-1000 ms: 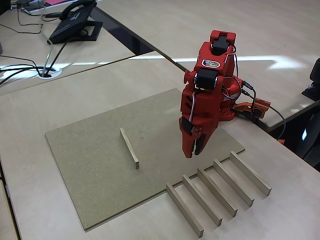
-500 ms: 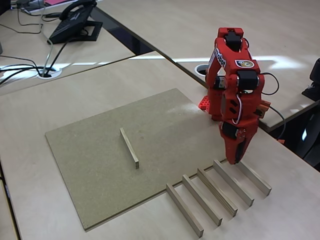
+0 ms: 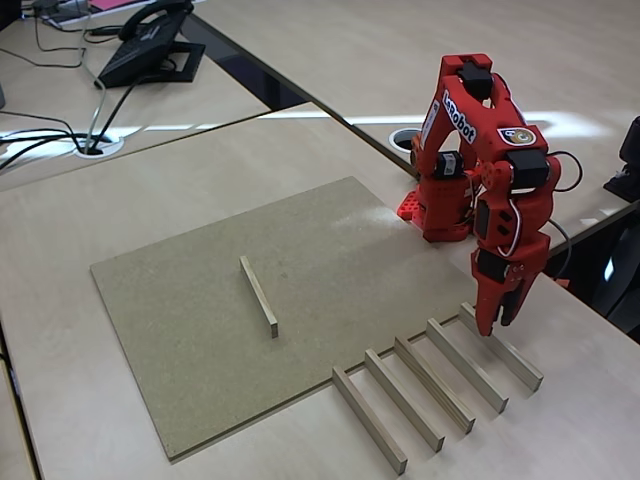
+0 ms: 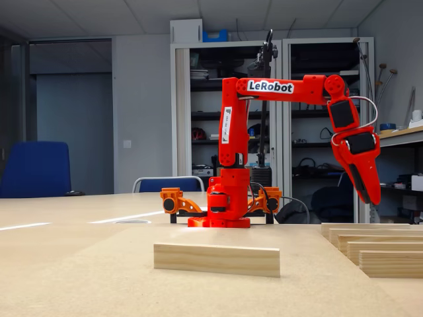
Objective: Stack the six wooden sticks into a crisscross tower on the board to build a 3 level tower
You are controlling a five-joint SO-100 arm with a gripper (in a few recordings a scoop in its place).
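One pale wooden stick (image 3: 259, 294) stands on its long narrow edge near the middle of the tan board (image 3: 190, 340); the other fixed view shows this stick (image 4: 217, 259) low on the board (image 4: 79, 284). Several more sticks (image 3: 433, 383) lie side by side on the desk just off the board's right edge, and their ends (image 4: 390, 247) show in the other fixed view. My red gripper (image 3: 497, 325) hangs pointing down just above the far end of the rightmost stick (image 3: 500, 346). Its fingers stand slightly open, with nothing between them. No crisscross tower is in view.
The arm's base (image 3: 440, 215) stands behind the board's right corner. A desk phone (image 3: 150, 45) and cables by a grommet (image 3: 100, 146) lie on the far left desk. A dark gap (image 3: 270, 85) separates the desks. Shelves and blue chairs (image 4: 36, 168) stand behind the table.
The arm has swung right, from over the board's right edge to above the rightmost stick of the row. No stick has moved.
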